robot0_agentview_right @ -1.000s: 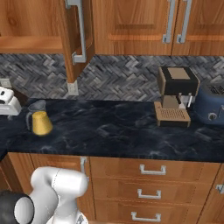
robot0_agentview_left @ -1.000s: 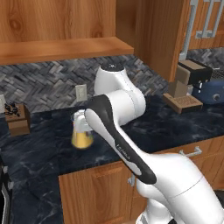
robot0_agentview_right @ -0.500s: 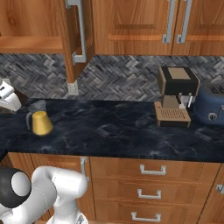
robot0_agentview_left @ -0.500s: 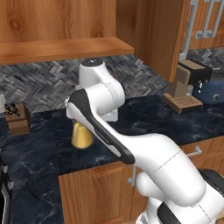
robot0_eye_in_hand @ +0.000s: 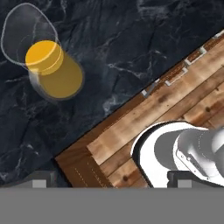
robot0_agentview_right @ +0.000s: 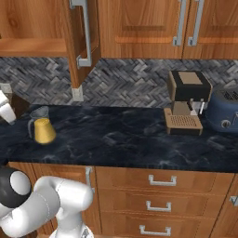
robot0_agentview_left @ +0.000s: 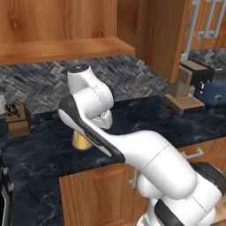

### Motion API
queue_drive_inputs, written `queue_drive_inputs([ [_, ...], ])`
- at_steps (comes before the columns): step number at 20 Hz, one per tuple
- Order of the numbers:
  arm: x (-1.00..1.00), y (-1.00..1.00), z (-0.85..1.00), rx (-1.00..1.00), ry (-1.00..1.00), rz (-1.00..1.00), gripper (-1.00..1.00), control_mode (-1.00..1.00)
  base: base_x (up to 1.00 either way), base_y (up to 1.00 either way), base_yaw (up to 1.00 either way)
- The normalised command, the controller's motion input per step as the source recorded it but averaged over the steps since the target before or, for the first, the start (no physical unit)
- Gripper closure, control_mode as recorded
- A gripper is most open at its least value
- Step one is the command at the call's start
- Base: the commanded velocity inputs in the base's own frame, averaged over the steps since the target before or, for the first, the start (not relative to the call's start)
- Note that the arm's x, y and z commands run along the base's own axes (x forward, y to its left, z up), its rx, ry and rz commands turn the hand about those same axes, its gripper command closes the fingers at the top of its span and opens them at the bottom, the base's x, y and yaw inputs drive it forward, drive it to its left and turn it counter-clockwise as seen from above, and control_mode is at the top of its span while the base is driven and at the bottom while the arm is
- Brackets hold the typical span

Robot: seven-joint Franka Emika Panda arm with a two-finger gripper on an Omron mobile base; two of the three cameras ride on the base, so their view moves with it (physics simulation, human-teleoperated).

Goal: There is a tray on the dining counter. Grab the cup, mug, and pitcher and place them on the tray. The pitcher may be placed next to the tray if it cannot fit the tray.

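End effector (robot0_eye_in_hand: 109,181) open above counter; pitcher (robot0_eye_in_hand: 50,70) upper left, apart.

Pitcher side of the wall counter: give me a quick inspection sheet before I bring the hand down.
Surface: black wall counter, herringbone backsplash behind.
Job's things: pitcher upright near the counter's left end, yellow-orange liquid inside; in the hand view it sits off to the upper left.
Clutter: coffee machine, blue toaster, small wooden box.
Grippers: gripper open, above the counter edge, holding nothing.
Cables: nothing seen.
Surroundings: wooden cabinets above, drawers below.
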Motion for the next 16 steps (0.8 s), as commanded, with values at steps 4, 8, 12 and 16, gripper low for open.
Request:
queue_drive_inputs([
  [4,0.20,0.11,-0.22,-0.03,0.00,-0.20,-1.00,-1.00,0.00,0.00,0.00],
  [8,0.25,0.12,-0.31,-0.03,0.00,-0.16,-1.00,-1.00,0.00,0.00,0.00],
  [12,0.12,0.16,-0.32,-0.04,0.00,-0.15,-1.00,-1.00,0.00,0.00,0.00],
  [16,0.20,0.26,-0.23,-0.05,0.00,-0.12,-1.00,-1.00,0.00,0.00,0.00],
])
